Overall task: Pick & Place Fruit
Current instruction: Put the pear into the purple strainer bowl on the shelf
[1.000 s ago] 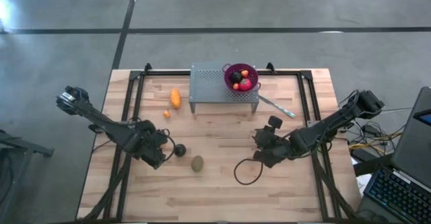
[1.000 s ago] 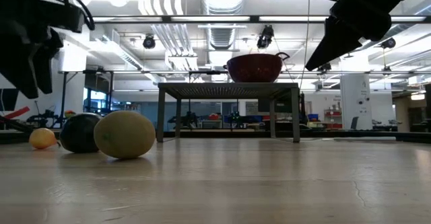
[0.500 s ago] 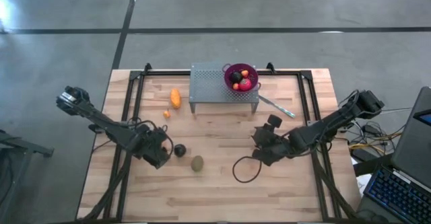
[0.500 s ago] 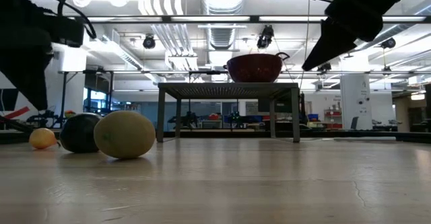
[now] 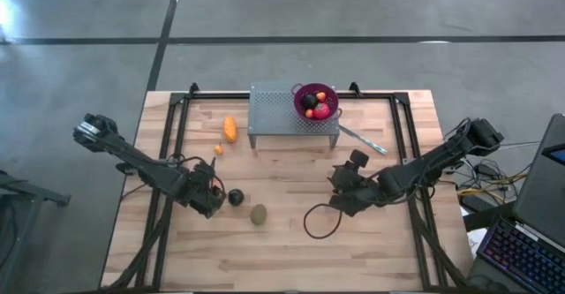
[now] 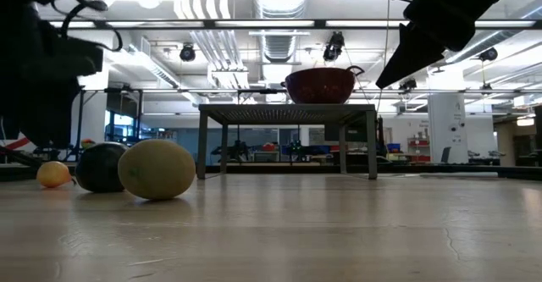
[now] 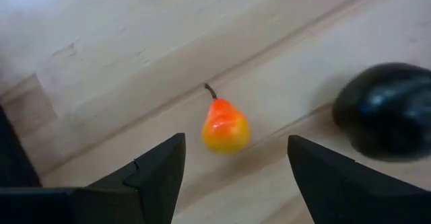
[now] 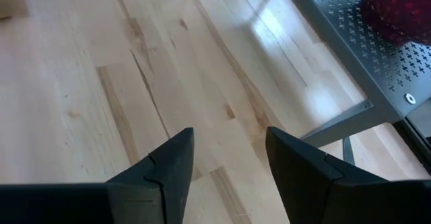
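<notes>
The left gripper (image 5: 214, 194) hangs low over the left half of the pale wooden tabletop (image 5: 282, 250), its fingers (image 7: 158, 170) apart and empty. Through the left wrist view, a small orange-red pear-shaped toy fruit (image 7: 225, 126) lies on the wood between those fingers, with a glossy near-black round fruit (image 7: 387, 108) just beside it. From above, that black round (image 5: 236, 197) sits just beside the left gripper, and a brown-green oval fruit (image 5: 258, 214) lies near it, toward the front edge. An elongated orange fruit (image 5: 230, 128) and a small orange ball (image 5: 218, 149) rest farther back on the left side, near the grey perforated metal stand (image 5: 274, 117). On that stand, near the rear edge, sits a purple perforated bowl (image 5: 305, 90) holding red, orange and dark fruit (image 5: 321, 109). A thin silver utensil (image 5: 362, 140) lies right of the stand. The right gripper (image 5: 340, 184) hovers above the tabletop's middle-right, fingers (image 8: 165, 167) apart, holding nothing.
</notes>
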You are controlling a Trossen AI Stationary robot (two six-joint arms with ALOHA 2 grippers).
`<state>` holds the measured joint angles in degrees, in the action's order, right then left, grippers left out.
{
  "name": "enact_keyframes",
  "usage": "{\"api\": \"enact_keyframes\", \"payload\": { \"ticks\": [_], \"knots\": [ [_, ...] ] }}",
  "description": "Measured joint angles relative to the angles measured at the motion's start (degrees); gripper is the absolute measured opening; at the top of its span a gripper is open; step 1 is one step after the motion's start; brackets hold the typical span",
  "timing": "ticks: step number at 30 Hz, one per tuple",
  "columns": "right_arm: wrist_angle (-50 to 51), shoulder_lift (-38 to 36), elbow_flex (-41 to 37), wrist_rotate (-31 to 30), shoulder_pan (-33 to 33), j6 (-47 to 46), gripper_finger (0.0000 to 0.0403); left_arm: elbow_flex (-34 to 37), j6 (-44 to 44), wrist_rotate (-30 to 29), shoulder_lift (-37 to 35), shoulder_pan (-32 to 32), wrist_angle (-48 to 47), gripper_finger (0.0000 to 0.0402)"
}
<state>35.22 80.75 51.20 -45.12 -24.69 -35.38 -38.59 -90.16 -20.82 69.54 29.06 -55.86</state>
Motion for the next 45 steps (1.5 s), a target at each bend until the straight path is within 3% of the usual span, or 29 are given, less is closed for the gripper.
{"api": "enact_keyframes", "payload": {
  "ticks": [19, 34, 45],
  "knots": [
    [-0.2, 0.0, 0.0, 0.0, 0.0, 0.0, 0.0129, 10.6, -2.9, -4.4, 0.3, -0.7, 14.3, 0.0264],
    [-0.2, 0.0, 0.0, 0.0, 0.0, 0.0, 0.0101, 11.7, -2.9, -3.4, 0.3, -0.8, 15.3, 0.0262],
    [-0.2, 0.0, 0.0, 0.0, 0.0, 0.0, 0.0077, 11.7, -2.8, -3.3, 0.3, -0.8, 15.4, 0.0190]
  ]
}}
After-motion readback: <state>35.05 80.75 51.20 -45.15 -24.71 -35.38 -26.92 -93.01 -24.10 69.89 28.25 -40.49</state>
